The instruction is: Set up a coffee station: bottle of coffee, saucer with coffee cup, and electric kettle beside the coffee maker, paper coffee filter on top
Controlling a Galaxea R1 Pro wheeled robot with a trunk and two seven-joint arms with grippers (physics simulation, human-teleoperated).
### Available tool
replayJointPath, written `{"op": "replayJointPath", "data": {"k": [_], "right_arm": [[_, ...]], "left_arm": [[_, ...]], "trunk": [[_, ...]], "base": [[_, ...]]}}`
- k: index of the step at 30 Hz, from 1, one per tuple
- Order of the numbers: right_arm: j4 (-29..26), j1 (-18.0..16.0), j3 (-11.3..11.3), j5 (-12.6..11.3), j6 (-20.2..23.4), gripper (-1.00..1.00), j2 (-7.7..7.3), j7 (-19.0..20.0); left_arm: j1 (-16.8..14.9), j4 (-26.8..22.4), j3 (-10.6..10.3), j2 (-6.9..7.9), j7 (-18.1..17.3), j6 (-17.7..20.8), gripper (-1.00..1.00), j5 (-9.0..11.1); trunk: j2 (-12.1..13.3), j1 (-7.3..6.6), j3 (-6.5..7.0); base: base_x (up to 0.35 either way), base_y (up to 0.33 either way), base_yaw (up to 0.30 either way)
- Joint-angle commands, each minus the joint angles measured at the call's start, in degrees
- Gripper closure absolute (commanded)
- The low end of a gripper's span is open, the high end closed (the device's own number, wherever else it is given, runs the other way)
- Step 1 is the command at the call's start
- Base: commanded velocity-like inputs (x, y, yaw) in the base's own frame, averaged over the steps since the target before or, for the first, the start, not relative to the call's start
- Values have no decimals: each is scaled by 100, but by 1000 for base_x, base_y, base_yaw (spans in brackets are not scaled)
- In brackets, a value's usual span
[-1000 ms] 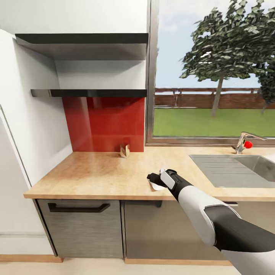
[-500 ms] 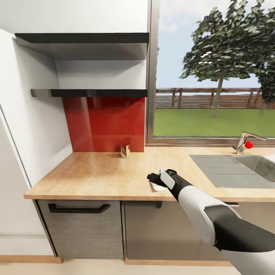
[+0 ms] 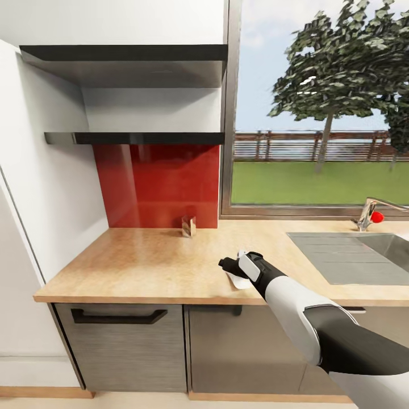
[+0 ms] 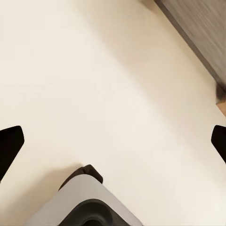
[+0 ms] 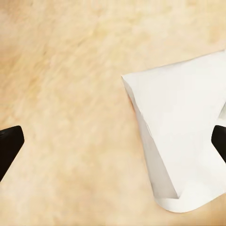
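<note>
Right gripper (image 3: 227,264) poised over the paper coffee filter (image 3: 237,278) at the near edge of the table (image 3: 142,261).
Jaws spread wide, holding nothing; the filter lies flat, off-centre toward one fingertip (image 5: 9,146). Centre the gripper first, then descend and pinch an edge (thin paper slips). In the wrist view, the filter's long axis runs from its pointed corner toward the far fingertip.

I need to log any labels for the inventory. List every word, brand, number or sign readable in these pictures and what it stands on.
None can be read.
The small brown carton by the red backsplash: any print is too small and blurred to read.
The white paper coffee filter on the wooden countertop, in front of the right hand: blank.
</note>
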Motion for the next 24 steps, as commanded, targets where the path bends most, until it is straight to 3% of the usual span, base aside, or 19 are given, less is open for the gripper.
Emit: {"op": "replayJointPath", "data": {"k": [1,16,24], "right_arm": [[-12,-2,23,-45,25,-100,1,-41],[-12,0,20,-53,25,-100,1,-41],[-12,-5,-28,-209,18,-100,1,-11]], "left_arm": [[2,-7,-50,2,-13,-15,-100,60],[1,-1,-62,-4,14,-24,-100,59],[2,-1,-62,-6,14,-27,-100,59]], "trunk": [[-5,1,-6],[-5,1,-6],[-5,1,-6]], "base": [[4,3,0],[0,0,0],[0,0,0]]}}
